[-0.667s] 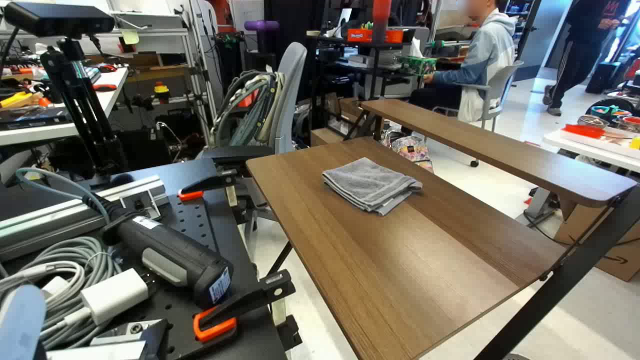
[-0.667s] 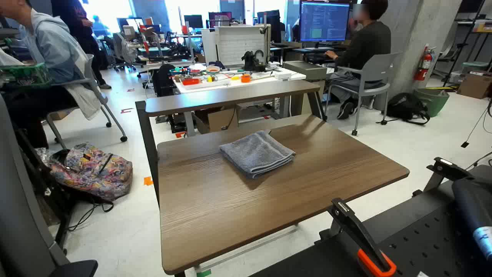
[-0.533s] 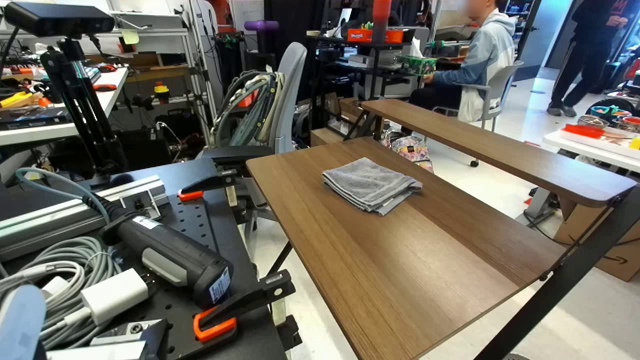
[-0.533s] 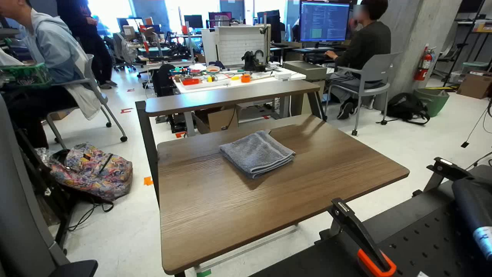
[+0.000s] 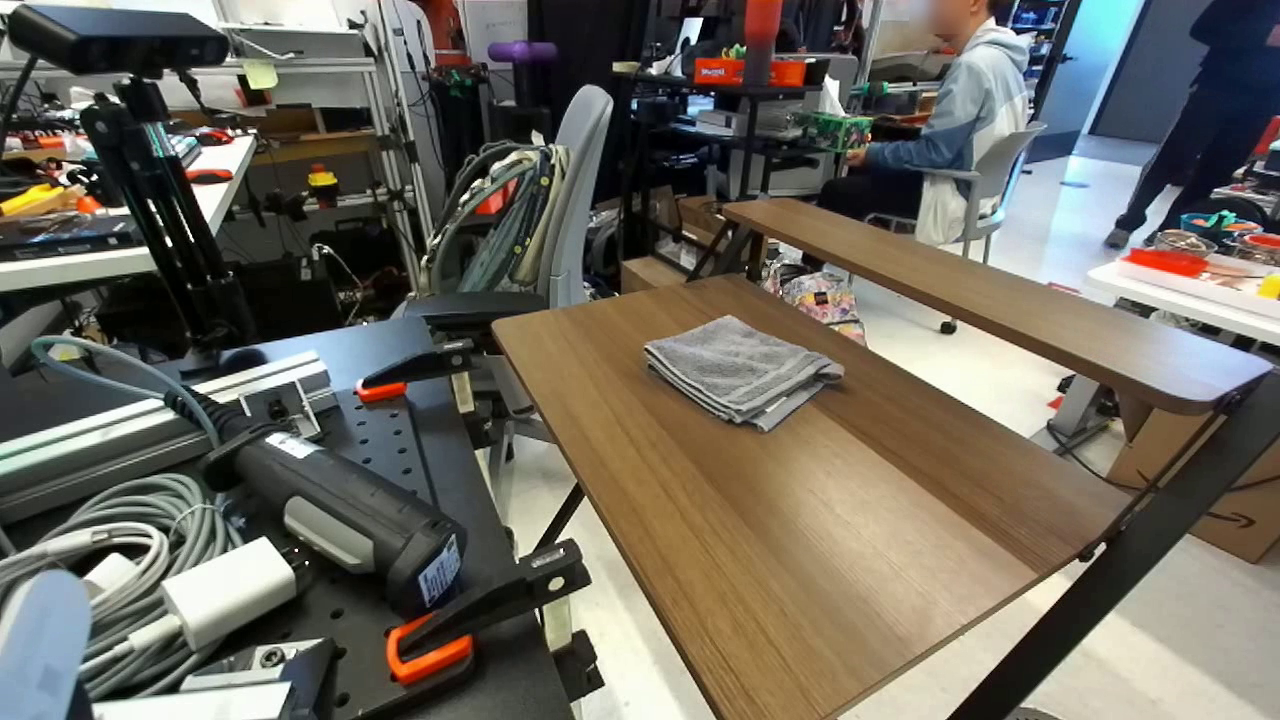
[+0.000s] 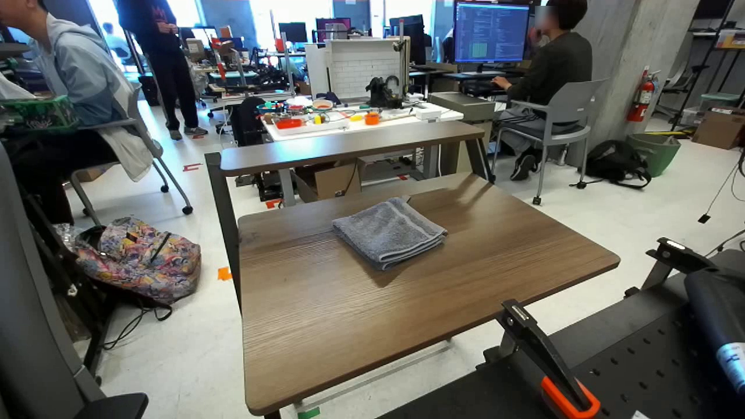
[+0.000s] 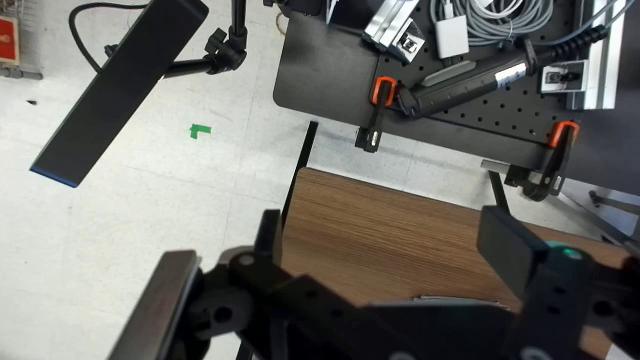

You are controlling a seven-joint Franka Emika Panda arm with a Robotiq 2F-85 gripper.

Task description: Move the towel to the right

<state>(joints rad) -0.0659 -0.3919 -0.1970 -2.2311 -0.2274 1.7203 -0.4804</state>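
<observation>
The towel [image 5: 742, 368] is a grey folded cloth lying flat on the brown wooden table [image 5: 850, 560]. It shows in both exterior views, also here [image 6: 389, 233], toward the raised shelf side of the table. In the wrist view only a thin edge of the towel [image 7: 460, 300] shows at the bottom; the gripper body hides the rest. My gripper [image 7: 385, 227] is open, its two fingers wide apart with nothing between them. It is above the table, apart from the towel. The gripper does not show in either exterior view.
A raised shelf [image 6: 349, 146] runs along the table's far side. A black bench [image 7: 325, 70] with clamps [image 7: 372, 125], a black handheld tool [image 7: 465, 90] and cables stands beside the table across a gap. A camera on a tripod [image 5: 165, 190] rises from the bench.
The towel and table have not moved. A standing person in the background has walked to the right in both exterior views. No earlier wrist frame is given.
</observation>
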